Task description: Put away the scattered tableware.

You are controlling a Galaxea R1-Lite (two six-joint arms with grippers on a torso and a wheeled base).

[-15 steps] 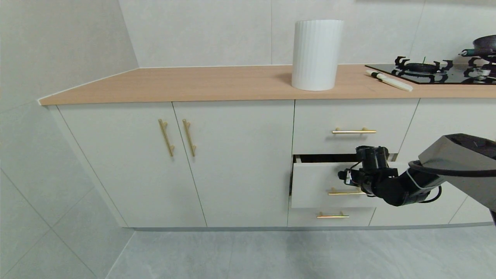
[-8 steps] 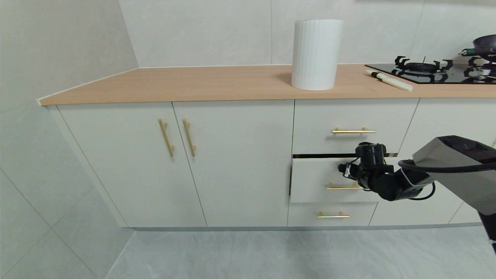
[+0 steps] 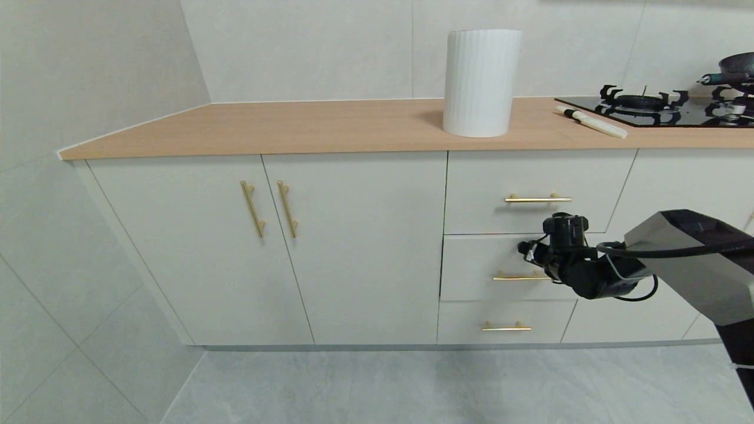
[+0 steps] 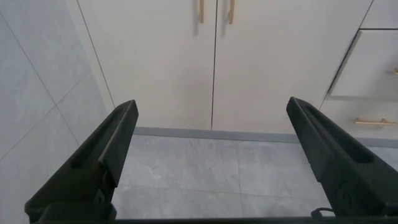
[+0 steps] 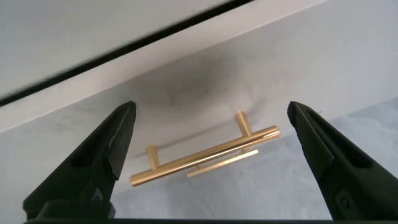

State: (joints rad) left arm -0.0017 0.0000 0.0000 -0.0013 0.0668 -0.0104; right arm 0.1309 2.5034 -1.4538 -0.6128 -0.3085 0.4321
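Right gripper (image 3: 530,254) (image 5: 210,113) is hanging directly in front of the middle drawer (image 3: 477,265), whose front is still standing out slightly from the drawers above and below it. Its two dark fingers (image 5: 112,146) are standing wide apart and are clasping nothing. In the right wrist view, the drawer's gold bar handle (image 3: 521,277) (image 5: 205,152) is lying just ahead of the gap between them; whether a fingertip is touching the drawer front cannot be told. The tableware still out, a pale utensil with a dark end (image 3: 592,123), is lying on the wooden worktop (image 3: 294,126), above and beyond this gripper and well apart from it, between a ribbed white cylinder (image 3: 482,82) and the hob (image 3: 660,109). Left gripper (image 4: 211,106) is hovering above the grey floor (image 4: 205,180), its fingers likewise spread and gripping nothing; it is facing the base of the cabinet doors (image 4: 267,62), which are standing closed
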